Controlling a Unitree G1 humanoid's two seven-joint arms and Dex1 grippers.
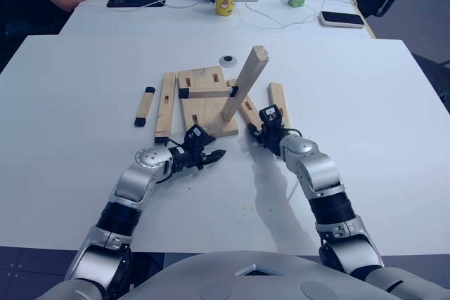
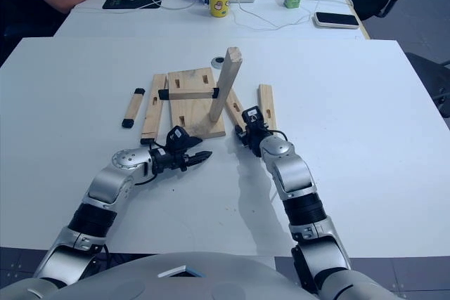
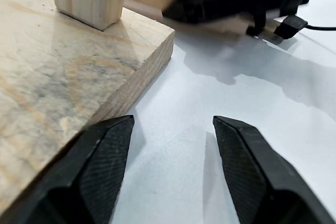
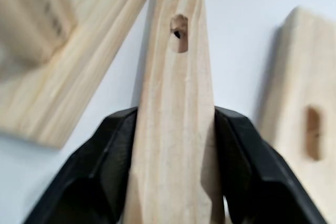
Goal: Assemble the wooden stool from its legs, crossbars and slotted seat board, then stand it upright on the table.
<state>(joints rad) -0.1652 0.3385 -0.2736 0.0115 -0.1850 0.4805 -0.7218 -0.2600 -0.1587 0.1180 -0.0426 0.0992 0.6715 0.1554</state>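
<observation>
A white tabletop (image 1: pixel 365 103) carries loose pale wooden stool parts, with the board (image 1: pixel 200 114) lying flat near its middle. Well left of the board lies a short bar (image 1: pixel 145 106) with black ends. Just beside the board's left edge lies a long slotted leg (image 1: pixel 165 103), running the same way as that edge. A crossbar (image 1: pixel 205 93) with black caps is joined to the upright leg, held above the board. At the board's near edge, the left gripper (image 1: pixel 214 156) hovers low over bare tabletop, just off the near right corner; its jaws are apart, with nothing between them. Beyond the board's far edge sits a small round disc (image 1: pixel 227 60), apart from the wood. On the board's near right corner stands an upright leg (image 1: pixel 246 83), foot on the board and top tilted to the right and away from the robot; whether it sits in a slot cannot be told. Just right of the board, a third leg (image 4: pixel 178 66) lies on the tabletop, angled with its far end toward the board's right edge. The right gripper (image 1: pixel 256 129) has its jaws clamped on the near end of this leg, one on each side, below a small slot. Furthest right of the board lies a fourth leg (image 1: pixel 278 100), flat and close beside the clamped one.
</observation>
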